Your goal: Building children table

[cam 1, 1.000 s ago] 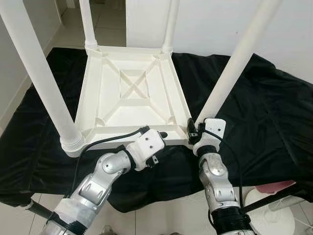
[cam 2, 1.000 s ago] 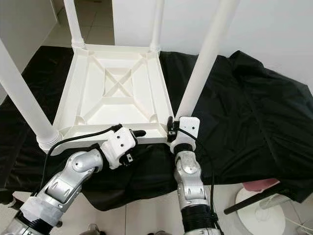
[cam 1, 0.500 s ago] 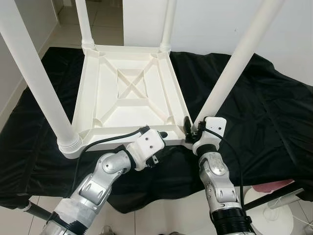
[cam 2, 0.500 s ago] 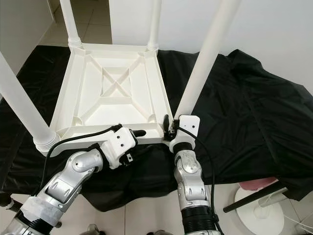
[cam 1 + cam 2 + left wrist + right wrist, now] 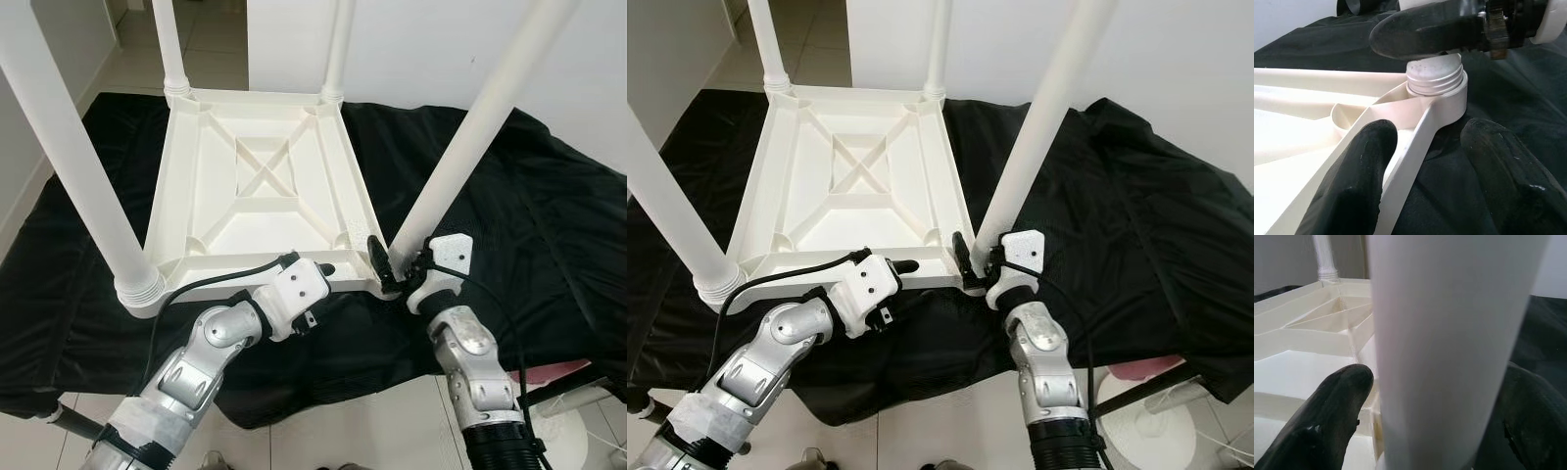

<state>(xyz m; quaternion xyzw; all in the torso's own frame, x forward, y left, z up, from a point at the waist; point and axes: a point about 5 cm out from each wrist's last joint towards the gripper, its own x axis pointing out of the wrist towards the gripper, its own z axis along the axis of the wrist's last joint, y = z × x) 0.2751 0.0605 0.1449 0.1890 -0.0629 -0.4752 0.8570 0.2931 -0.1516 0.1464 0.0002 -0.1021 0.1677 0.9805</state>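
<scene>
Tabletop (image 5: 263, 186), white plastic, lies upside down on a black cloth (image 5: 529, 215) spread over a table, ribbed underside up. All four legs stand in their corner sockets, so assembly looks nearly finished. The near right leg (image 5: 468, 137) is the one in hand: the right gripper (image 5: 392, 266) straddles its base, fingers loosely around it, apparently seating or twisting it home. The left gripper (image 5: 1430, 161) brackets the tabletop's near rim, steadying it. What remains, likely: tightening this leg and turning everything upright.
</scene>
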